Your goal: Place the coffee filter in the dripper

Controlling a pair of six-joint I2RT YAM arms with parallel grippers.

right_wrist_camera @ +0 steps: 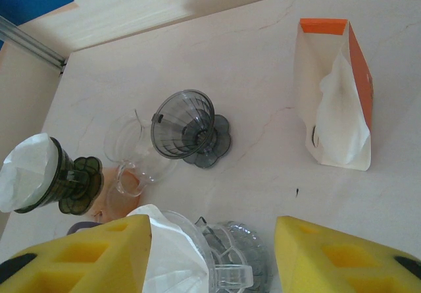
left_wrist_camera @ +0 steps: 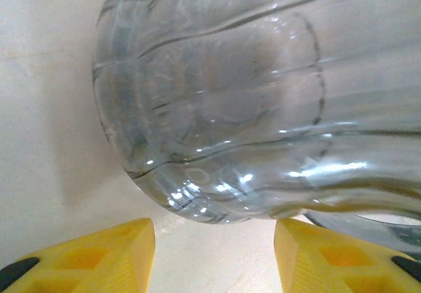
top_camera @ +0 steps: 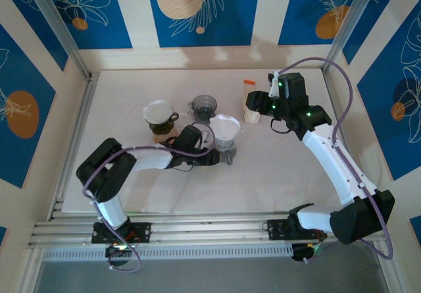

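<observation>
Ok so, starting at 6 o'clock where the arms are bolted. The left gripper (left_wrist_camera: 212,240) lies low over the table (top_camera: 283,174), reaching toward the middle. Its yellow fingers (left_wrist_camera: 99,253) are spread with nothing between them. Right at their tips is the clear ribbed dripper (left_wrist_camera: 217,108), and we don't see any pinch on it. The coffee filter (top_camera: 225,128) sits in that dripper's cone, white paper poking above the rim, pretty much dead centre of the table.

Going further out, at about 10 o'clock there's a second dripper (right_wrist_camera: 56,178) with its own paper, beside a glass cup (right_wrist_camera: 131,151). At 12 o'clock an empty dark dripper (right_wrist_camera: 187,125) stands upright. At 1 o'clock is the orange-and-white filter bag (right_wrist_camera: 332,108) with its top open. The right gripper (right_wrist_camera: 212,230) hangs above near the bag, fingers apart too, holding nothing.

Our read is that the placing looks as good as done, so we're at the let-go and check end of it. The next move calls for the left arm to back out cleanly toward 7 o'clock without nudging the dripper, since paper that light probably tips out easily. If the filter sits crooked, it wants a gentle press down first.
</observation>
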